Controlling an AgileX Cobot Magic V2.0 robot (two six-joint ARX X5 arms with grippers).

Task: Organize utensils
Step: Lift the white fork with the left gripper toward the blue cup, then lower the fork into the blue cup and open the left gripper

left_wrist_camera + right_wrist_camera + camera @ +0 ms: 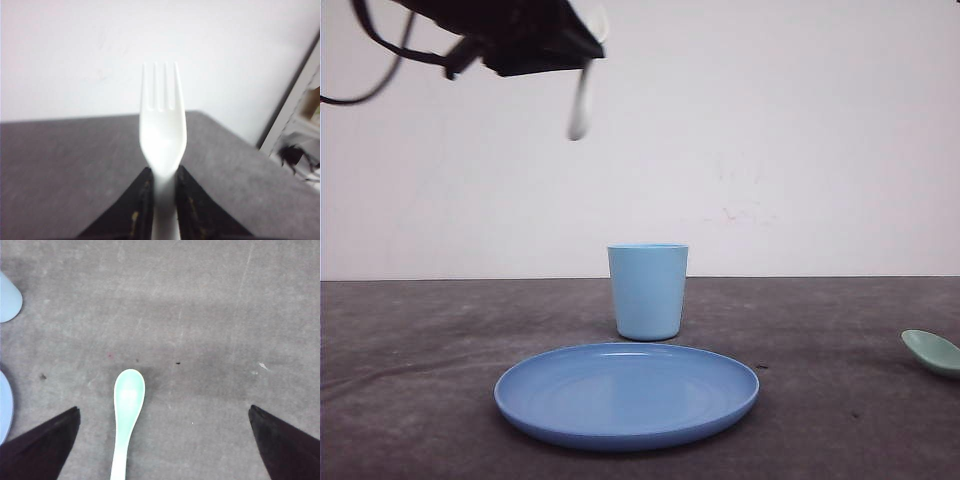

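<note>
Closest to the front camera sits a blue round plate [626,394], bare, on a dark grey table [410,350], with a light blue cup [647,290] standing upright just behind it. High above and to the left of the cup, the left gripper [582,62] is clamped on the handle of a small white plastic fork [581,104]; in the front view the fork hangs down from the dark claw, and in the left wrist view its four tines point away from the black fingers [137,215], which pinch the handle from both sides. The mint-green spoon [932,351] lies flat on the table at the far right edge of the front view, well apart from plate and cup. In the right wrist view the right gripper [165,440] hovers over that spoon [128,412] with its jaws spread wide and nothing held, the spoon lying between the fingers but nearer one of them. The step in hand looks like carrying the fork to the cup. To do it well, the left arm should bring the fork directly over the cup's mouth, keep it hanging close to upright, lower it until the tip is inside the rim, and only then let go, so it neither tips the light cup nor drops onto the plate.
</note>
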